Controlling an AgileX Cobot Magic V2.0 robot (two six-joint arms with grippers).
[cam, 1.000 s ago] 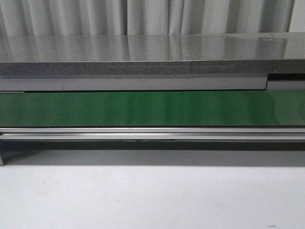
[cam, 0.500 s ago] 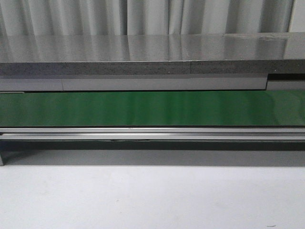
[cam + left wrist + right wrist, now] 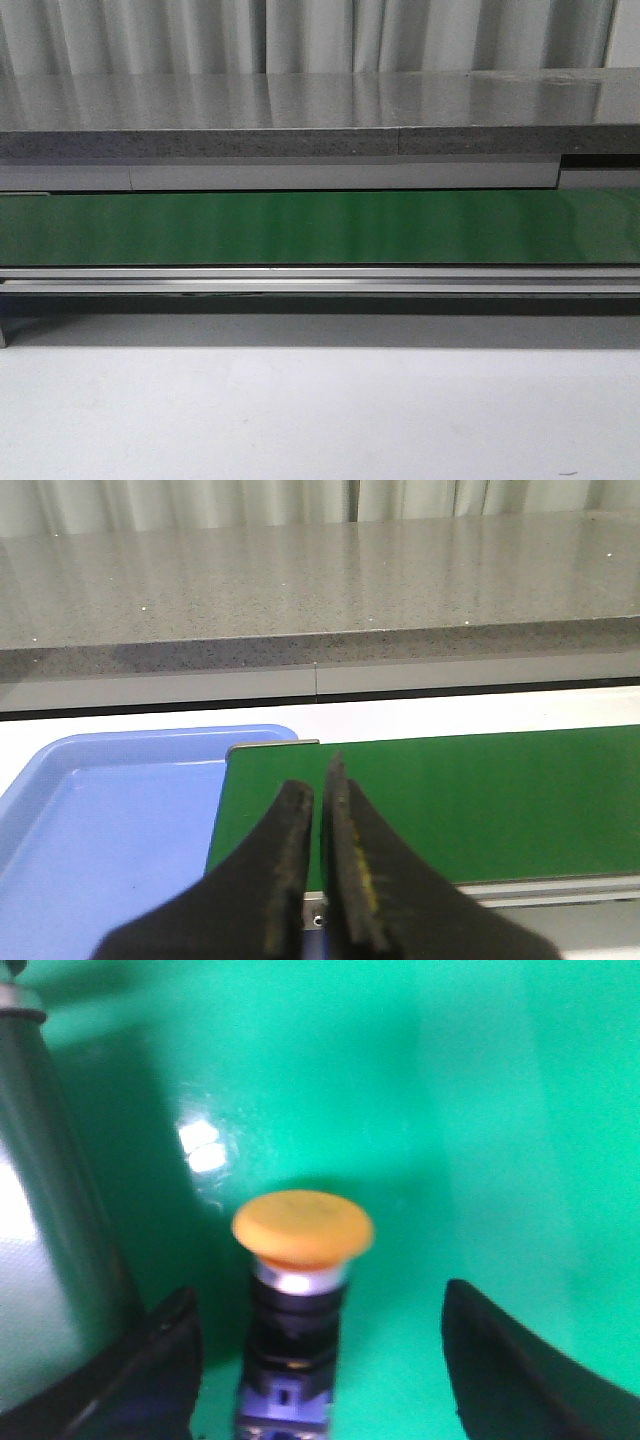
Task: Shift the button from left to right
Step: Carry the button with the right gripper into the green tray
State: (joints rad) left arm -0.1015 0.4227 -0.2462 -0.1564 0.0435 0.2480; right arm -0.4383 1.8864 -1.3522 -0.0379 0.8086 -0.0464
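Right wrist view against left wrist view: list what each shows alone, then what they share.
Right wrist only: the button, orange cap up on a black body, standing between the open right gripper, fingers apart on either side and not touching it.

Left wrist only: a blue tray beside the belt's end, a grey counter beyond, and the left gripper shut on nothing.

Both: the green belt under the gripper.

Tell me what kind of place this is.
Probably a factory-style conveyor workstation or test cell. A green belt runs in a metal frame before a grey counter, a blue tray sits at its end, and the open right gripper straddles an industrial button.
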